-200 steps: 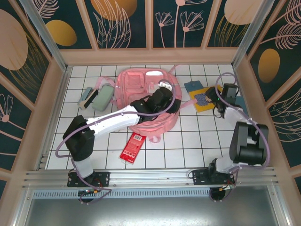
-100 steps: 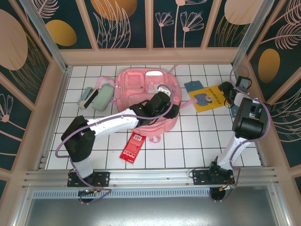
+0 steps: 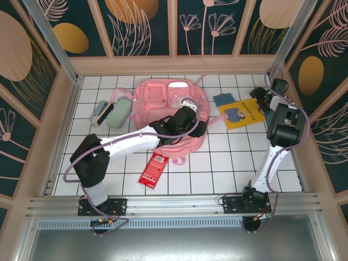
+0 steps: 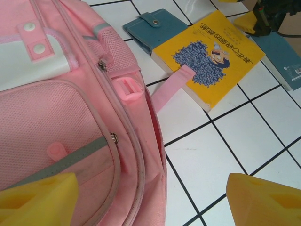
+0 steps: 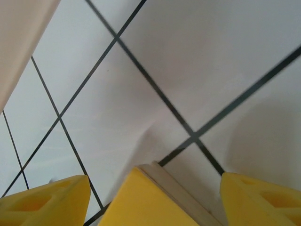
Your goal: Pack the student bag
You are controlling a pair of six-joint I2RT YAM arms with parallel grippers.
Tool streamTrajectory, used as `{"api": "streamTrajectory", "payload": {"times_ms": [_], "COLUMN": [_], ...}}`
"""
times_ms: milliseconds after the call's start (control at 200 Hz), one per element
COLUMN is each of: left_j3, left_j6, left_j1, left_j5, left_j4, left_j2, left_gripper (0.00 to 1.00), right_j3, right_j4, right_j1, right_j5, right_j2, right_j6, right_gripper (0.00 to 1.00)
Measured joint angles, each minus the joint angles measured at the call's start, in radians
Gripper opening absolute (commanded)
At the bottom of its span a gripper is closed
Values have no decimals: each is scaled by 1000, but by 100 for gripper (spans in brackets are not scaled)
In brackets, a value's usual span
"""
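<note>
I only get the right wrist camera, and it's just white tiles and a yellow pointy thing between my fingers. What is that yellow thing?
Observer: It looks like a corner of the yellow book, lying flat on the tiles right of the pink student bag.
Operator: Is anything on the book?
Observer: Yes, a pink strap from the bag lies over its edge.
Operator: Where's my other arm?
Observer: The left end effector hangs open over the bag's right edge.
Operator: Is there more stuff lying around?
Observer: A red packet lies on the tiles between the bag and the arms' bases.
</note>
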Motion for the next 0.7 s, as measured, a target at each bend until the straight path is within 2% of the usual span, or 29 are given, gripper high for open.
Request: {"api": "streamTrajectory", "payload": {"times_ms": [240, 540, 701], "left_j3": [-30, -38, -8], "left_j6": [-8, -10, -5], "left_j1": [0, 0, 0], "left_j5": [-1, 0, 8], "left_j4": [3, 20, 28], "left_j2": [-1, 0, 35], "left_gripper": [82, 82, 79], "right_j3": [-18, -375, -495], "right_j4": [2, 104, 125], "right_j1": [71, 169, 195], "right_j5": [40, 34, 36], "right_j2": [0, -232, -321], "right_j6": [-37, -24, -19], "right_gripper": [73, 73, 73]}}
